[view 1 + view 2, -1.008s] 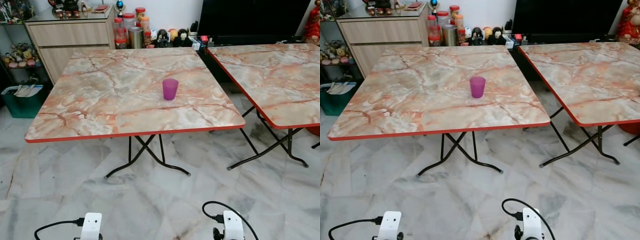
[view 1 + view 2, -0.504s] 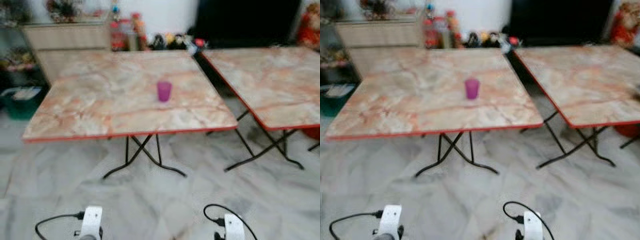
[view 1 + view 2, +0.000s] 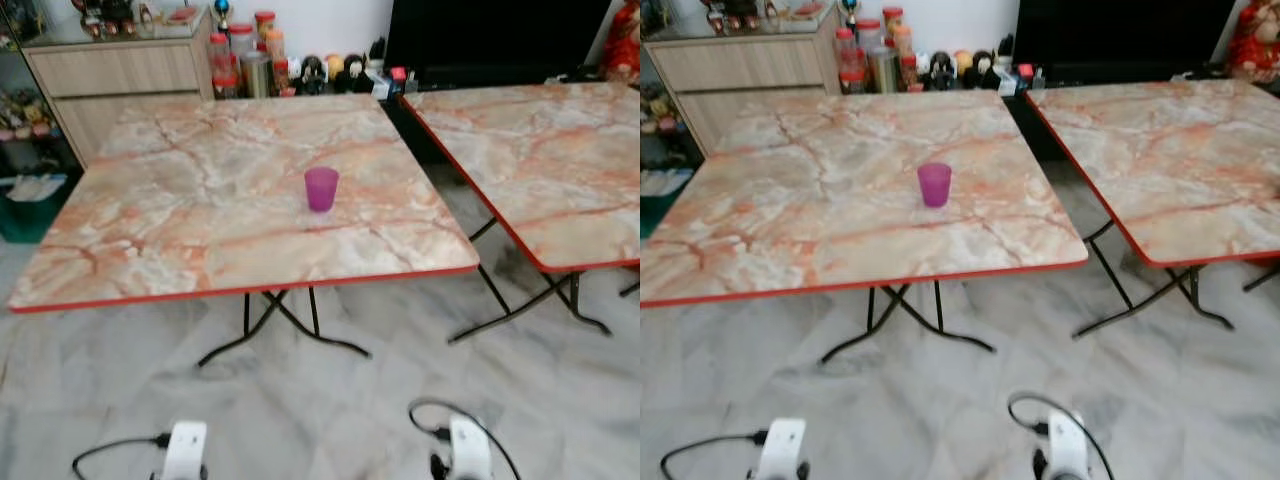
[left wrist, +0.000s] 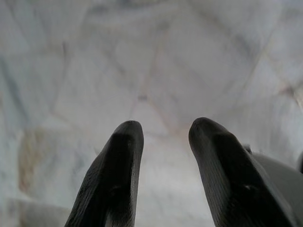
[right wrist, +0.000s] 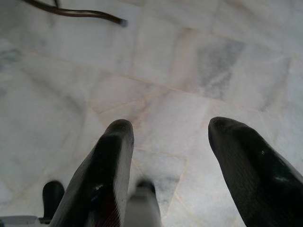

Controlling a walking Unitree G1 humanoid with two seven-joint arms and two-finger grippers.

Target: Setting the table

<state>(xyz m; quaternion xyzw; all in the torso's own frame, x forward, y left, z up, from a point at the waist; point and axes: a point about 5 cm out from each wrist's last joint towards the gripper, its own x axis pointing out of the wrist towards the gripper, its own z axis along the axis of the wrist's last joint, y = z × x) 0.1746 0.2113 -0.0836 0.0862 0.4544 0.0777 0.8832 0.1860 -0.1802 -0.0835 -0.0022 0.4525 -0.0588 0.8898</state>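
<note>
Our translucent purple plastic cup point(image 3: 321, 188) stands upright and alone near the middle of the square marble-patterned folding table with the red edge point(image 3: 150, 240), set back from the near rim, and we judge that central spot keeps it safe from a knock but leaves it short of any place setting. Nothing touches it; the tabletop around it is bare marble pattern. A second table of the same make point(image 3: 560, 170) sits just beside the first on our right, a narrow gap between them. Behind both, against the wall, a wooden cabinet point(image 3: 110, 70) and a row of red-lidded jars point(image 3: 245, 50) crowd the back. Down here both arms hang low over the pale marble floor tiles point(image 3: 330, 410), well short of the table, which reads as walking posture, not reaching. Our left gripper point(image 4: 163, 137) has its black fingers spread with floor showing between them, holding nothing; our right gripper point(image 5: 168, 137) is likewise parted wide and empty. We need to close on the table before either hand is any use.
</note>
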